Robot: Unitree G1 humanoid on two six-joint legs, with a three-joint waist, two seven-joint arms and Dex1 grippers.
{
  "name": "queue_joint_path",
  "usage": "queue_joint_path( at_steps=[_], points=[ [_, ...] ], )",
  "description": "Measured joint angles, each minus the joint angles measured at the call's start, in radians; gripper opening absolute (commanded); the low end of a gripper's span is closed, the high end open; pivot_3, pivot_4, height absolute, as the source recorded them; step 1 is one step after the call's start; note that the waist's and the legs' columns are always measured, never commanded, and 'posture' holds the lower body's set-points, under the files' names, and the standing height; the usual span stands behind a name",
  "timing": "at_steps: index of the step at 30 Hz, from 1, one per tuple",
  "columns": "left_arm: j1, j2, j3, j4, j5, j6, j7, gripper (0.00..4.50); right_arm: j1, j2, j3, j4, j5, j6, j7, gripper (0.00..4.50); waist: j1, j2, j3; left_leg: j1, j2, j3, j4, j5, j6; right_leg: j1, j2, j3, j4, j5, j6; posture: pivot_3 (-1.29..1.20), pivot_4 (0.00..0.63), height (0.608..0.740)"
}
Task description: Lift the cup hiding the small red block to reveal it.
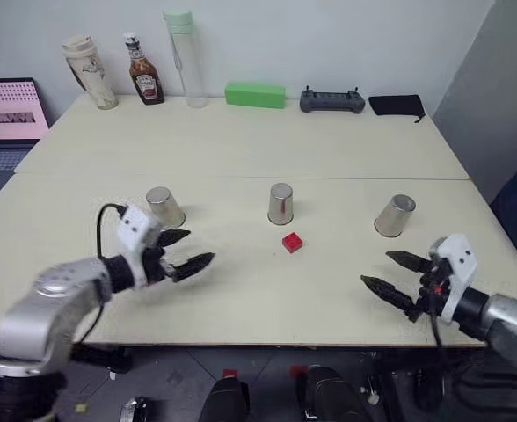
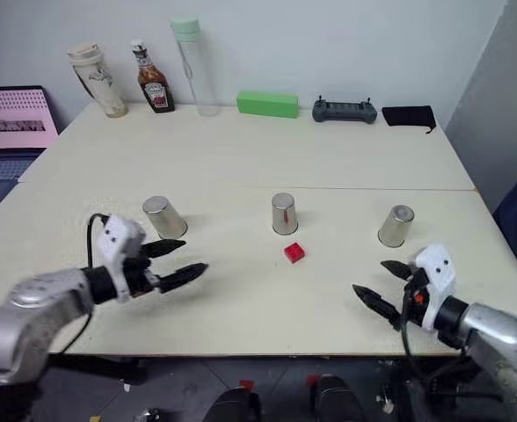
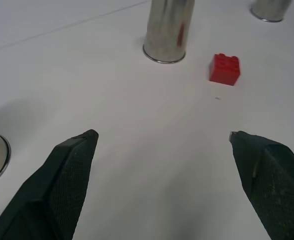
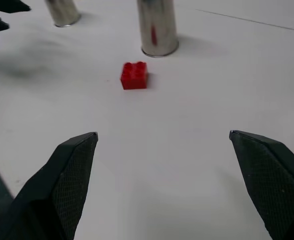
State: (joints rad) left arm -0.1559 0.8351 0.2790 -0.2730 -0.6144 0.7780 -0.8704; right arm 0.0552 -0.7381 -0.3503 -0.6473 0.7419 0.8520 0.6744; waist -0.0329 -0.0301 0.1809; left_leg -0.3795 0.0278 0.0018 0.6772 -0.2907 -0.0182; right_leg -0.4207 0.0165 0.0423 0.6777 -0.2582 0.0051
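The left claw (image 1: 188, 250) hangs with its jaws spread wide and empty, well above the tabletop (image 1: 241, 149), close beside the left cup (image 1: 165, 207). The right claw (image 1: 397, 272) is likewise wide open and empty near the front edge, with the right cup (image 1: 394, 215) just beyond it. Between the two claws the tabletop is bare, and nothing stands between either claw and the small red block (image 1: 292, 242). That block lies uncovered, just in front of the middle cup (image 1: 280, 203) and slightly to its right, apart from it, roughly midway between the claws. The left wrist view shows the block's studs and its red reflection on the middle cup. Along the far edge stand a lidded tumbler (image 1: 90, 72), a sauce bottle (image 1: 143, 70), a clear bottle (image 1: 185, 58), a long green block (image 1: 255, 94), a controller (image 1: 331, 101) and a black pouch (image 1: 396, 105); a laptop (image 1: 8, 119) sits off to the left.
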Motion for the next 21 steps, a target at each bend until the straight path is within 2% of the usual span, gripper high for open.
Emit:
queue_joint_path(
  at_steps=[2,7,21],
  points=[
    [-0.013,0.009,0.007,0.016,-0.008,0.0,-0.019,4.5,-0.014,-0.01,-0.009,0.006,0.027,0.014,0.004,4.47,0.001,0.0,0.0,-0.002,0.0,0.0,-0.001,0.0,0.0,0.0,0.0,0.0,-0.003,0.003,0.005,0.0,0.15,0.74],
    [-0.034,0.005,0.007,0.051,-0.01,-0.019,-0.025,4.5,-0.033,-0.012,-0.004,0.026,0.036,0.026,-0.001,4.47,0.005,-0.001,0.0,-0.005,0.0,-0.001,-0.001,-0.001,0.0,-0.001,-0.002,0.0,-0.006,0.003,0.006,0.0,0.15,0.74],
    [-0.036,-0.006,0.007,0.048,-0.013,-0.022,-0.016,4.5,-0.031,-0.006,0.021,0.054,0.025,-0.016,-0.006,4.47,0.004,-0.001,0.0,-0.003,0.001,0.0,-0.001,-0.001,0.0,-0.001,-0.002,0.0,-0.004,0.003,0.006,0.0,0.15,0.74]
  ],
)
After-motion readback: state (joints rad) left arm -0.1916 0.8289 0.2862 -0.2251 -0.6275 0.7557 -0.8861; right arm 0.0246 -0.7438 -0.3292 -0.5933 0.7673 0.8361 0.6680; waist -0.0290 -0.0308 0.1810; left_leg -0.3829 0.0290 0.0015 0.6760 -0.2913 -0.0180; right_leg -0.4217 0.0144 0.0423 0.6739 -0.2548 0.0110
